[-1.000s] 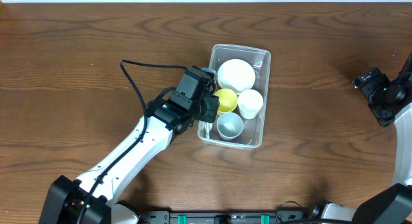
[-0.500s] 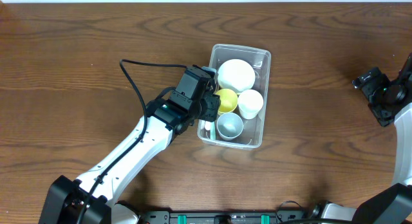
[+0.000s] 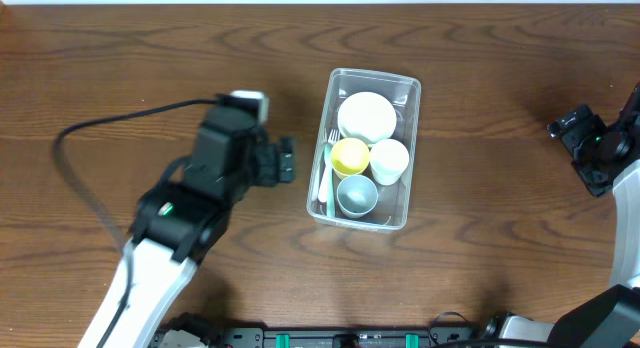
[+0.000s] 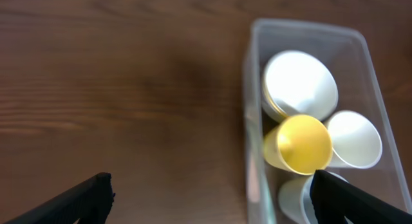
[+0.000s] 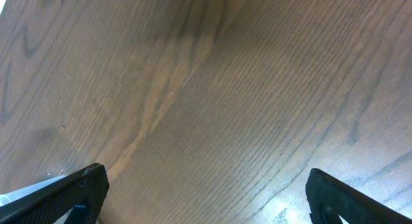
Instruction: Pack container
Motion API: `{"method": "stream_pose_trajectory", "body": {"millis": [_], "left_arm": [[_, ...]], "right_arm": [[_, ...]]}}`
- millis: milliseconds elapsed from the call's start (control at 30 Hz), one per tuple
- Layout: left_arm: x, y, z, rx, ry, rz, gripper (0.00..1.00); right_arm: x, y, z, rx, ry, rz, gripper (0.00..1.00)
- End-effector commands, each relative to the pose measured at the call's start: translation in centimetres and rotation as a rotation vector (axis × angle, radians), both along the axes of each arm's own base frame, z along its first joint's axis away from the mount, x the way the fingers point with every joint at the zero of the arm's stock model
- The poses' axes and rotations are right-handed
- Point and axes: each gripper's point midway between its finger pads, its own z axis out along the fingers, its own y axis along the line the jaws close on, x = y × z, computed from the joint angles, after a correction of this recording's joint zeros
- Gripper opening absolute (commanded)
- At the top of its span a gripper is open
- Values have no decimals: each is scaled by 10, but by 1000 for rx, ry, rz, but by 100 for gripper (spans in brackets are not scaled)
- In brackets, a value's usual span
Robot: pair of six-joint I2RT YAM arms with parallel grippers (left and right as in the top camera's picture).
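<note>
The clear container (image 3: 375, 78) stands right of the table's middle. It holds a white bowl (image 3: 366, 117), a yellow cup (image 3: 350, 156), a white cup (image 3: 390, 160), a pale blue cup (image 3: 357, 195) and a pale fork (image 3: 325, 178) along its left wall. My left gripper (image 3: 287, 160) hangs open just left of the container, holding nothing. In the left wrist view the container (image 4: 302, 28), the bowl (image 4: 299, 82) and the yellow cup (image 4: 299, 143) lie ahead, to the right of my gripper (image 4: 209, 198). My right gripper (image 5: 206, 192) stands open over bare wood.
The right arm (image 3: 600, 148) sits at the table's far right edge, well away from the container. A black cable (image 3: 110, 118) trails from the left arm across the left side of the brown wooden table (image 3: 480, 258).
My left gripper has opened and pulled back to the left, away from the container's left wall. The fork now shows in full inside the container. The right arm has not moved.
</note>
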Motion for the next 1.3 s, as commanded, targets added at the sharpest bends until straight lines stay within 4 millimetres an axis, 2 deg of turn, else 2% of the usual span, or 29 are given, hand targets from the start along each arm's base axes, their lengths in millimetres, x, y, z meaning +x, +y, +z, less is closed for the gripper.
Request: {"method": "stream_pose_trajectory", "body": {"millis": [0,167,333,400,600,900,1067,1267], "left_arm": [[-9,19,25,15,-68,50,98],[-36,32,31,18,-61,55,98],[-64,46,17,65,20,64,98],[-68,49,17,69,22,69,98],[-78,79,42,104,-103,186,98],[-122,123,65,71,-288,333,98],[-125,131,74,-12,-448,387,98],[-101,109,66,-64,-605,249,98]], "right_arm": [[-1,-5,1,-4,2,-21,99],[-1,-5,1,-4,2,-21,99],[-1,-5,1,-4,2,-21,99],[-1,-5,1,-4,2,-21,99],[-1,-5,1,-4,2,-21,99],[-1,-5,1,-4,2,-21,99],[-1,-5,1,-4,2,-21,99],[-1,-5,1,-4,2,-21,99]]}}
